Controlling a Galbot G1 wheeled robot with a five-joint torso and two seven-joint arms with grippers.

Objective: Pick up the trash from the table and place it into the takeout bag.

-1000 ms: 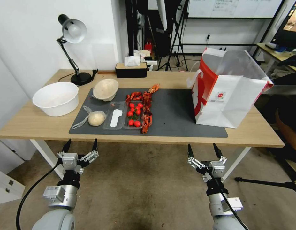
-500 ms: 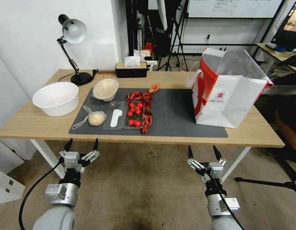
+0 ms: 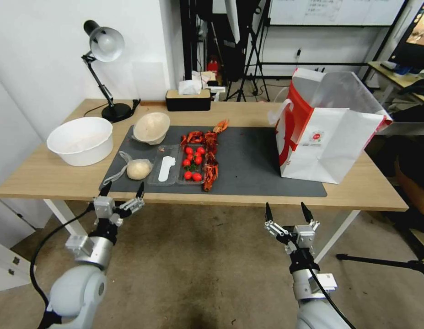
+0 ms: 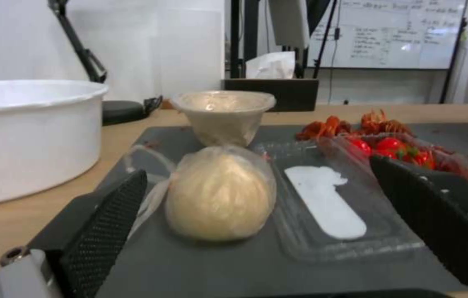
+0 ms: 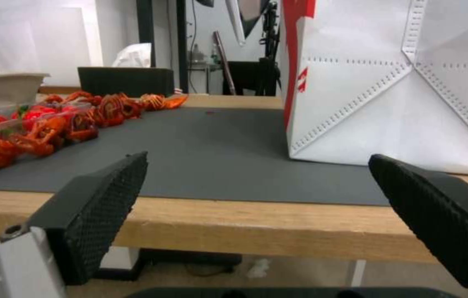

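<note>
On the worktop: a dark grey mat point(image 3: 248, 160) lies on the light wood worktop point(image 3: 47, 173); the trash sits on the mat's left half, the takeout bag point(image 3: 328, 128) stands upright and open at its right end.
Trash: a clear bag with a beige lump point(image 3: 138, 169) nearest the front edge, a beige paper bowl point(image 3: 151, 128) sitting upright behind it, a clear plastic tray point(image 3: 168, 170) beside the lump, holding a white strip and red tomatoes point(image 3: 192, 162), and a line of red crayfish shells point(image 3: 210, 157).
Left gripper point(image 3: 122, 191): just at the front edge of the worktop, facing the bagged lump point(image 4: 220, 192); fingers spread wide, holding nothing.
Right gripper point(image 3: 286, 213): below the front edge, well short of the takeout bag; fingers wide apart, empty.
Handling, bagged lump: likely light and soft; the film looks slippery and will crumple. Closing across the middle of the lump seems safer than pinching the loose film at its tail.
Handling, bowl and tray: thin and easily crushed; the rim looks like the better hold.
Risk: shells are loose and may scatter if the tray tilts.
</note>
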